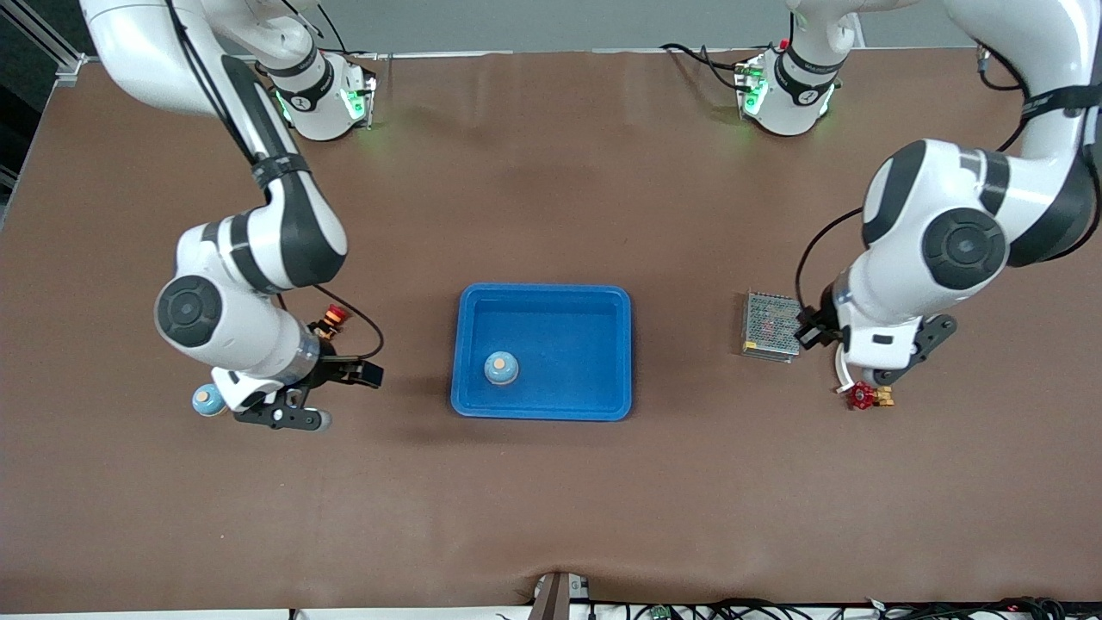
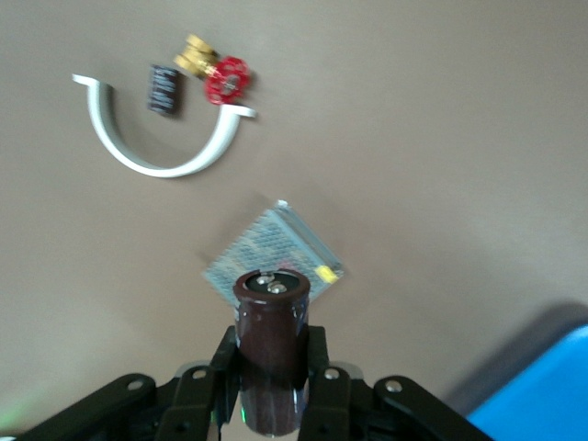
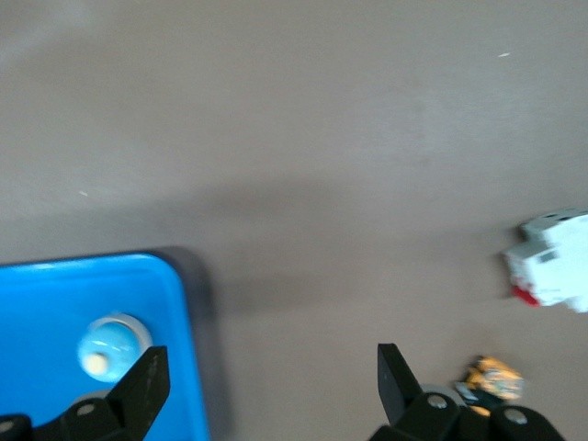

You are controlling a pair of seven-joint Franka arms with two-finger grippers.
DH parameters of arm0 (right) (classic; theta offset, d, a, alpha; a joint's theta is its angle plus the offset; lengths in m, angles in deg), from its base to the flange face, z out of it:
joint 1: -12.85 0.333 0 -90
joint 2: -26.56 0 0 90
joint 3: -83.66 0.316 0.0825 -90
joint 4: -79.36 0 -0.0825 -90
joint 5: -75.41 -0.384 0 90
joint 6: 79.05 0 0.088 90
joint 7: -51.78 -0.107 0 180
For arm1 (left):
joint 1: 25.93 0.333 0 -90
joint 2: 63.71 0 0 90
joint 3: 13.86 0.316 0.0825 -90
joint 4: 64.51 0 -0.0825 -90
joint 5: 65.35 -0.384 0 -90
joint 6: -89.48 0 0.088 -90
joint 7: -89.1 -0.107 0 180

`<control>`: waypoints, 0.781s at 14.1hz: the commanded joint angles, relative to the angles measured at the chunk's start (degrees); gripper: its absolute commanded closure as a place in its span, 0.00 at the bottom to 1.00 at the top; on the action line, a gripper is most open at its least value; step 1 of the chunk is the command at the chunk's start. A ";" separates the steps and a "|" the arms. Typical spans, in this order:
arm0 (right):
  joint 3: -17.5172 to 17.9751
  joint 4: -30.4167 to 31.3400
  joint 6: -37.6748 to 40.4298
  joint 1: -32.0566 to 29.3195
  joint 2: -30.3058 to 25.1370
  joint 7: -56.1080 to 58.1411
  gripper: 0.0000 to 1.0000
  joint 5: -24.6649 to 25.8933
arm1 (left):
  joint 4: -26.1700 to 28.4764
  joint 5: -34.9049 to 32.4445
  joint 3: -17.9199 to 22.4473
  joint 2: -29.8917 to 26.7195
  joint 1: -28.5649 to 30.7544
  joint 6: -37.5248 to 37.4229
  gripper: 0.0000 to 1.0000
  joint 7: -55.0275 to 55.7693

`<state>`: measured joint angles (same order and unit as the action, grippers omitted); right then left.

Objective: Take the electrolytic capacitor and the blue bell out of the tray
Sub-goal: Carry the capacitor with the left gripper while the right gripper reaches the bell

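My left gripper (image 1: 887, 366) (image 2: 271, 347) is shut on the capacitor (image 2: 271, 303), a dark brown cylinder with two metal terminals on its end. It hangs over the table toward the left arm's end, above a mesh box. The capacitor is hidden in the front view. The bell (image 1: 500, 368) (image 3: 110, 344), a small light-blue dome with a tan button, sits inside the blue tray (image 1: 542, 291) (image 3: 55, 303) at mid-table. My right gripper (image 1: 280, 412) (image 3: 271, 363) stands open and holds nothing, over bare table just outside the tray's rim, toward the right arm's end.
Under the left arm lie a mesh metal box (image 1: 769, 325) (image 2: 274, 250), a red valve handle (image 1: 865, 396) (image 2: 225, 78), a white curved bracket (image 2: 156, 156) and a small black part (image 2: 164, 89). Near the right gripper are a red push-button (image 1: 331, 319), a white breaker (image 3: 551, 266) and another blue dome (image 1: 207, 400).
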<state>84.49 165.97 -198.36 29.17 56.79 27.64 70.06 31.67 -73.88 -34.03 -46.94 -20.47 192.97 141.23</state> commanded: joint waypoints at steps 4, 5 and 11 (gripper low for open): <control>-0.66 -2.31 -6.98 6.61 6.93 -12.33 0.00 0.16 | 10.78 1.33 -0.57 -7.54 9.65 0.49 1.00 -14.23; -0.66 -3.37 -7.07 7.40 8.25 -13.21 0.00 0.08 | 11.31 1.33 -0.48 -7.54 10.62 0.57 1.00 -16.17; -0.74 -7.33 -8.66 11.62 13.00 -18.40 0.00 0.42 | 17.98 0.19 -0.31 -6.66 17.39 4.51 1.00 -24.35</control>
<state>84.41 161.58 -207.62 39.52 67.93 10.89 70.07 45.81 -73.82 -33.88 -52.33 -4.75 194.61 118.77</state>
